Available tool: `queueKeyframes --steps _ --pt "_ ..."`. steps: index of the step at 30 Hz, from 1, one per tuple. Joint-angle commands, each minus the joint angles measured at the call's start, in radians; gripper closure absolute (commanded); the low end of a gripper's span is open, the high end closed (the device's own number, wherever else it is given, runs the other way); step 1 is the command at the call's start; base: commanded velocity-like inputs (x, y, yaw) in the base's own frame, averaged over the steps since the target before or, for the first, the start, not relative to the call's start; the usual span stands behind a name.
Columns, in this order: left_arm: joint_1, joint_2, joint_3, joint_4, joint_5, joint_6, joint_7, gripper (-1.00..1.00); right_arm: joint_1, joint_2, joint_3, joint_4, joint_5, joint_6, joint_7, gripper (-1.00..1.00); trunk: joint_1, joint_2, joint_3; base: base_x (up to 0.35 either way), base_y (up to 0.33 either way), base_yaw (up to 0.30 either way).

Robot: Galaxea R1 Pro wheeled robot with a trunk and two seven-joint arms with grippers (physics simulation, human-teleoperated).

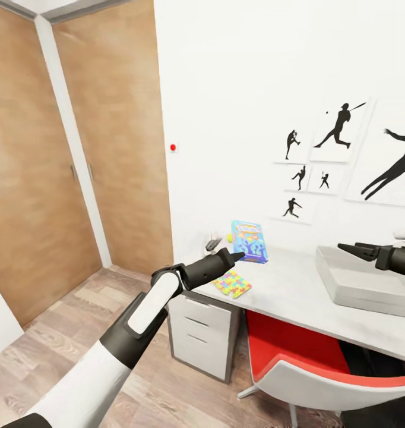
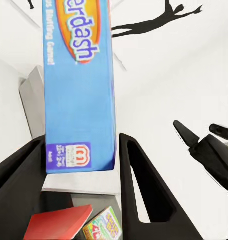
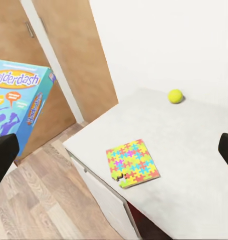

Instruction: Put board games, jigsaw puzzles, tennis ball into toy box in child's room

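Left gripper (image 1: 239,256) is seen closed on the lower edge of a flat light blue board-game box (image 1: 250,241) printed with cartoon figures; in the left wrist view the box is pinched between the two black fingers (image 2: 144,190), and it is held upright in the air over the near end of the long light grey desk (image 1: 285,294). Just below the left gripper, a thin flat box covered in a bright multicolour jigsaw pattern (image 1: 233,283) is laid flat on the desk near its front corner. A small yellow-green tennis ball (image 1: 230,238) is found further back on the desk, close to the white wall. Towards the right, a shallow light grey tray with sloping sides (image 1: 345,279) is set on the desk, and the right gripper (image 1: 352,249) is held above it with its fingers spread wide and nothing between them. A red-seated chair (image 1: 297,351) is tucked under the desk beside grey drawers (image 1: 202,333). Black silhouette pictures (image 1: 339,128) are hung on the wall, and wooden doors (image 1: 107,148) are seen at the left.
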Motion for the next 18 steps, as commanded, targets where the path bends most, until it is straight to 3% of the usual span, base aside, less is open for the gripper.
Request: queueKeyframes --steps 1,7,14,18 --pt "0.002 0.002 0.001 -0.002 0.012 0.002 0.000 1.00 -0.001 0.000 -0.001 0.000 0.003 0.008 0.005 -1.00 0.000 -0.001 -0.002 0.000 0.000 -0.293" --pt "0.011 0.005 0.001 -0.005 0.007 0.002 -0.004 1.00 -0.002 -0.004 -0.006 0.000 0.003 0.008 -0.020 -1.00 0.000 -0.001 -0.002 0.062 0.110 -0.293" --pt "0.011 0.005 -0.006 -0.008 0.005 0.001 -0.004 1.00 -0.002 -0.003 -0.007 0.000 0.003 0.008 -0.035 -1.00 0.000 -0.001 -0.002 0.224 0.259 -0.293" --pt "0.011 0.007 -0.005 -0.016 0.005 -0.001 -0.004 1.00 -0.003 -0.006 -0.008 0.000 0.003 0.008 -0.035 -1.00 0.000 -0.001 -0.002 0.112 0.085 -0.293"
